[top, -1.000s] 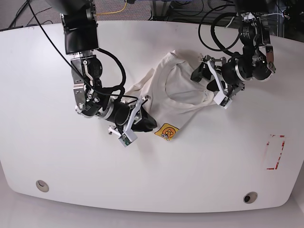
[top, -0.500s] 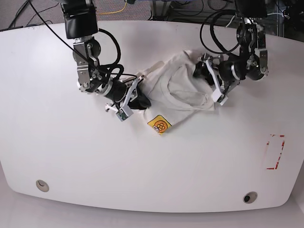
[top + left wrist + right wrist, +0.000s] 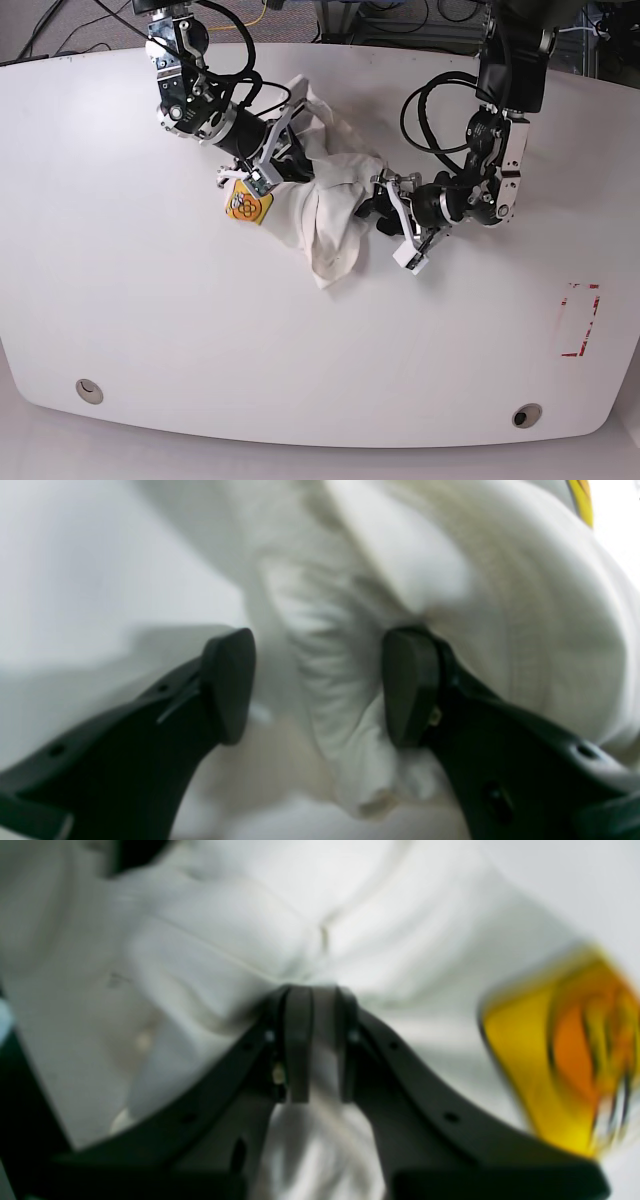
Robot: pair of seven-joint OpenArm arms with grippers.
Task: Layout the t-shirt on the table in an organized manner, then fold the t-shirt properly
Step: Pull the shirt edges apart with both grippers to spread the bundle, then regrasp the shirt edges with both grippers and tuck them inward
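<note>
One white cotton t-shirt (image 3: 325,205) lies bunched mid-table on the glossy white tabletop (image 3: 120,330); judged light, limp and crease-prone, it is best taken at hems or shoulder seams. Its yellow-orange patch (image 3: 247,204) carries no legible writing. Right gripper (image 3: 315,1040) is clamped on a fabric fold; left gripper (image 3: 320,685) stands apart, straddling a ridge of cloth.

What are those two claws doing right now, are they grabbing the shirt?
Left gripper: open, a fold of the t-shirt between its fingers, not pinched.
Right gripper: shut on the t-shirt.
</note>
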